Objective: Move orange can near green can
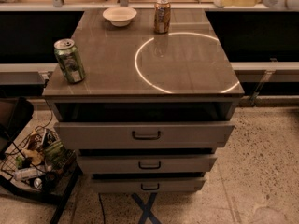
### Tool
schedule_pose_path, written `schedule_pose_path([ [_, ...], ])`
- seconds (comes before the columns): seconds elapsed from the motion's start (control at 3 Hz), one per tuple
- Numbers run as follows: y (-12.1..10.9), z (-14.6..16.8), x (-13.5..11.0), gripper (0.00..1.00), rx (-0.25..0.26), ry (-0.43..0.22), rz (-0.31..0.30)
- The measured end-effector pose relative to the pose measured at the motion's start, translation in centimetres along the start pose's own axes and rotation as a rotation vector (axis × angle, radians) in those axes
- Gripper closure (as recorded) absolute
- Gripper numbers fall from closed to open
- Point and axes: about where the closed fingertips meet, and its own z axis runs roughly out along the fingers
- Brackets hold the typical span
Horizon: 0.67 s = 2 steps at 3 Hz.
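Camera view: grey cabinet top (187,64), speckled floor (266,171), gripper at top right

A white part of the robot's arm shows at the top right of the camera view, and the pale yellow gripper is partly in sight too, cut off by the edge of the view.

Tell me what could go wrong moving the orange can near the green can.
The tool is partly in view at the top right. The green can stands close to the left edge of the tabletop, so a nudge might push it off. The bowl sits left of the orange can; a low carry could clip it.
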Motion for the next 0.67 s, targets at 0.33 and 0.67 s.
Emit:
schedule_pose_path([
  [0.33, 1.9, 4.0, 1.5, 0.00, 0.030, -0.066, 0.069],
  [0.67, 2.7, 7.8, 2.2, 0.00, 0.066, -0.085, 0.090],
])
